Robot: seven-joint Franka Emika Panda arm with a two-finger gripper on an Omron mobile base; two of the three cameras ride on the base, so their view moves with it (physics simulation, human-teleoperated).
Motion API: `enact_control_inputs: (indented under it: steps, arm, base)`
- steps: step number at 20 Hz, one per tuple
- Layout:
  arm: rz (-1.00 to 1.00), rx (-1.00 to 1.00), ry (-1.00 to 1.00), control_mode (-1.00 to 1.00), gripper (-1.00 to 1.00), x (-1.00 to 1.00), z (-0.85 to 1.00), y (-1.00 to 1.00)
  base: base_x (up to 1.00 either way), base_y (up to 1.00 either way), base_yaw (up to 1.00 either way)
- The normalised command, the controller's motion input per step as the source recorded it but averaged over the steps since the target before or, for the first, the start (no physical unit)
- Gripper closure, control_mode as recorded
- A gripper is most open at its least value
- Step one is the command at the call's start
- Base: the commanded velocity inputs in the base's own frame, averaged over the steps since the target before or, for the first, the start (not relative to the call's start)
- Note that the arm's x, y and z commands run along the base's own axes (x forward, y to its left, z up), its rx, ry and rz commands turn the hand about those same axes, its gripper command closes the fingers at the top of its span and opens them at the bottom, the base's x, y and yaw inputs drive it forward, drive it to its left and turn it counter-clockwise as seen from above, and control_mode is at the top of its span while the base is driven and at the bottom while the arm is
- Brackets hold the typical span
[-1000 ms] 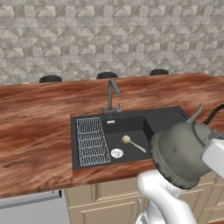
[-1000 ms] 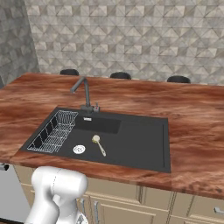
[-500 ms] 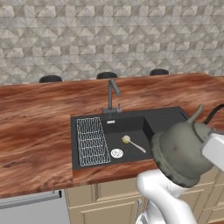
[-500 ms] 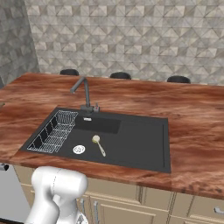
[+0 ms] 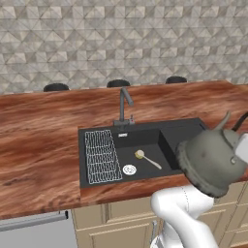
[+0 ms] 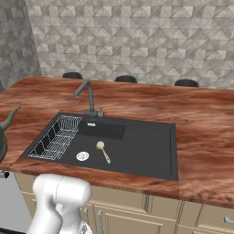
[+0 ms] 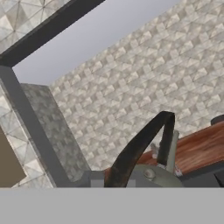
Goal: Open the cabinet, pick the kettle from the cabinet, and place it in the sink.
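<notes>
Hanging right of sink — kettle, tilted.

Kettle: squat, round, dull grey metal, thin curved spout pointing up; seen large and close at the right of the left base view, overlapping the sink's right front corner. In the hand view its dark arched handle rises over the grey lid.

Sink: black rectangular basin set in the wooden counter, wire grid rack at its left end, slim dark faucet at the back rim.
</notes>
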Motion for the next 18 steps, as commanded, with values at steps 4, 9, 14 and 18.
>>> enact_control_inputs:
  steps: [4, 9, 14, 18]
  arm:
    - [0.00, 0.01, 0.01, -1.00, 1.00, 0.19, 0.00, -0.32]
    - [0.00, 0.04, 0.04, -1.00, 1.00, 0.20, 0.06, -0.27]
    - [0.01, 0.03, 0.06, -1.00, 1.00, 0.26, 0.16, -0.17]
    - [0.01, 0.00, 0.11, -1.00, 1.00, 0.11, 0.25, -0.08]
  base:
    - [0.00, 0.00, 0.00]
    - [0.00, 0.00, 0.00]
    - [0.00, 0.00, 0.00]
    - [0.00, 0.00, 0.00]
